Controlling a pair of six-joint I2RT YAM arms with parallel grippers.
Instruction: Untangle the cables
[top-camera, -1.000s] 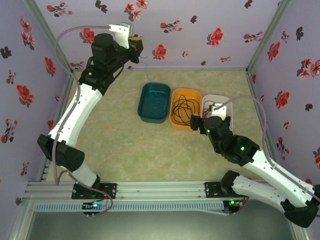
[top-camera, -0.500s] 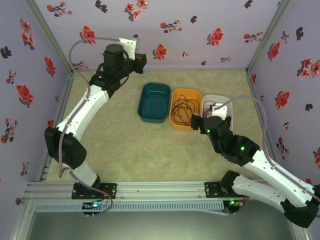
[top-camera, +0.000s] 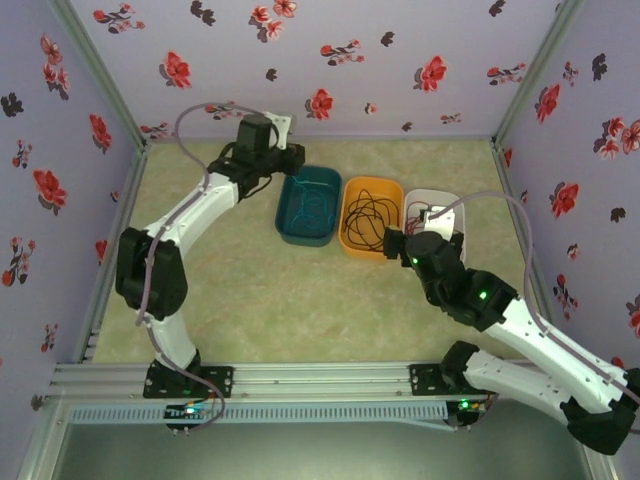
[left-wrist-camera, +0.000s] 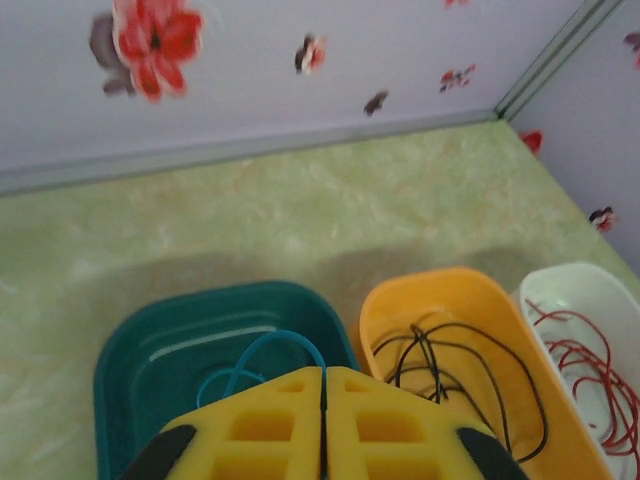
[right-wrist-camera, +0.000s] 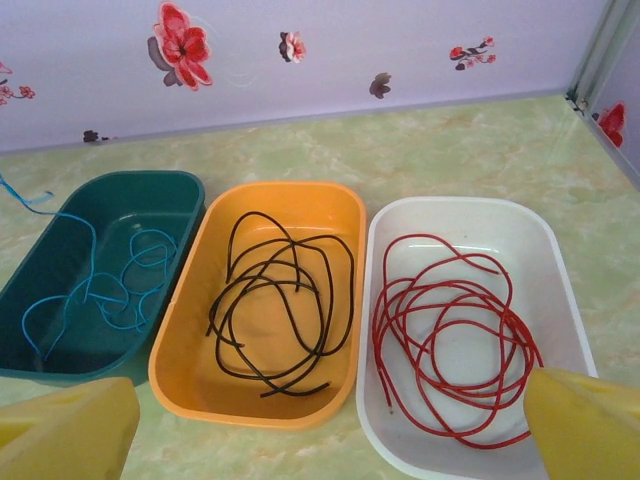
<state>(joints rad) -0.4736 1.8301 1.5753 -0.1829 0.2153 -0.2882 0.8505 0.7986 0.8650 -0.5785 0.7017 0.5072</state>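
Three cables lie apart, each in its own tray. The blue cable loops in the teal tray, the black cable in the orange tray, and the red cable in the white tray. My left gripper hangs over the teal tray's far left edge, jaws pressed together on a blue cable loop that rises from the tray. My right gripper stands open just in front of the orange and white trays, nothing between its fingers.
The trays sit side by side at the back middle of the green table. Flowered walls close in the back and both sides. A metal rail runs along the near edge.
My left arm has swung down from the back-left wall and rightward to the teal tray, trailing the blue cable. The right arm has not moved.
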